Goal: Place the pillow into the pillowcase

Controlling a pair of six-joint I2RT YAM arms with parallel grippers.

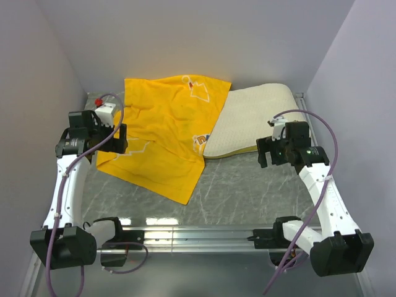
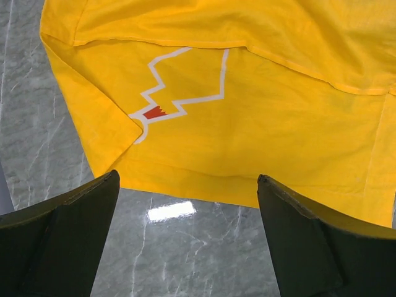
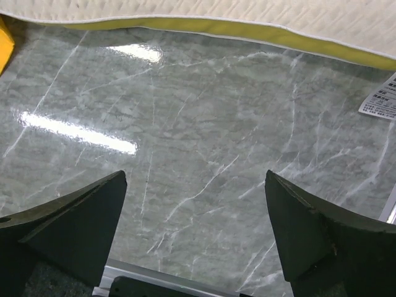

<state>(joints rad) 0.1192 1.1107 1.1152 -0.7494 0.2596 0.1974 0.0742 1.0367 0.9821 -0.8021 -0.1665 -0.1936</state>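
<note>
Grey marble-veined counter (image 1: 247, 192) between pale walls carries both items toward its far edge; the crumpled bright yellow fabric pillowcase (image 1: 164, 133) lies far-left of centre, 1 corner reaching toward mid-counter; its right edge touches the left end of the cream-white quilted rectangular pillow (image 1: 253, 117) near the far right corner; blue print at that edge is folded and unreadable; the right wrist view cuts the pillow to its yellowish side edge, with a small white printed tag (image 3: 378, 102) clipped at the frame's side. Left gripper (image 2: 187, 179) hovers just short of the pillowcase's hem, 2 fingers spread wide, holding nothing; right gripper (image 3: 195, 176) is spread wide over bare counter near the pillow, holding nothing.
</note>
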